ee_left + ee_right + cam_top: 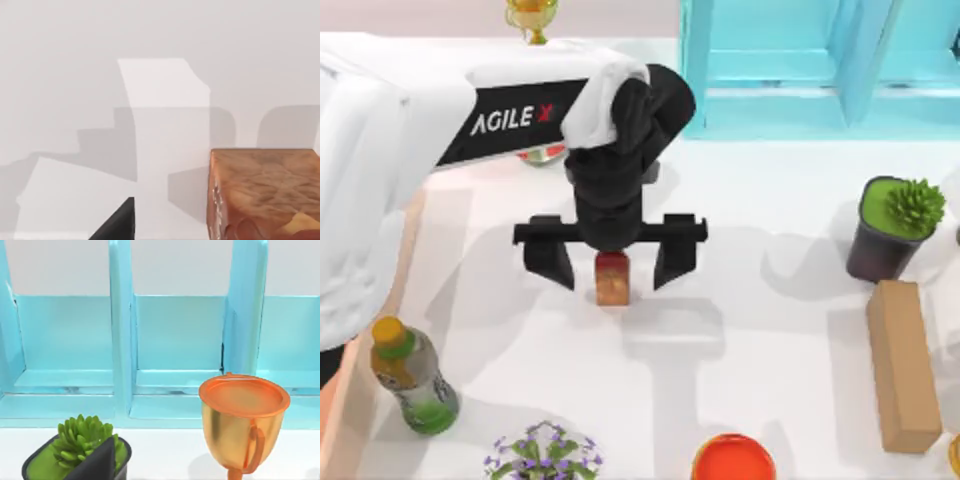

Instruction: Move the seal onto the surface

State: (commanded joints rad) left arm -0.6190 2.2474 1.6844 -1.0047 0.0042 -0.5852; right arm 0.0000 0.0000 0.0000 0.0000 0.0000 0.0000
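Tan-orange seal (612, 279), dark red top — upright between open left pincer (611, 262)

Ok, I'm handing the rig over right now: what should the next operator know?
Left pincer: open, fingers either side of the seal, not clamped.
Right pincer: facing the blue shelf, near the potted plant and gold cup; idle.
Seal: upright on the white surface, mid-table.
Done: seal appears placed on the surface.
Left: lift the left arm clear without knocking the seal, then park.
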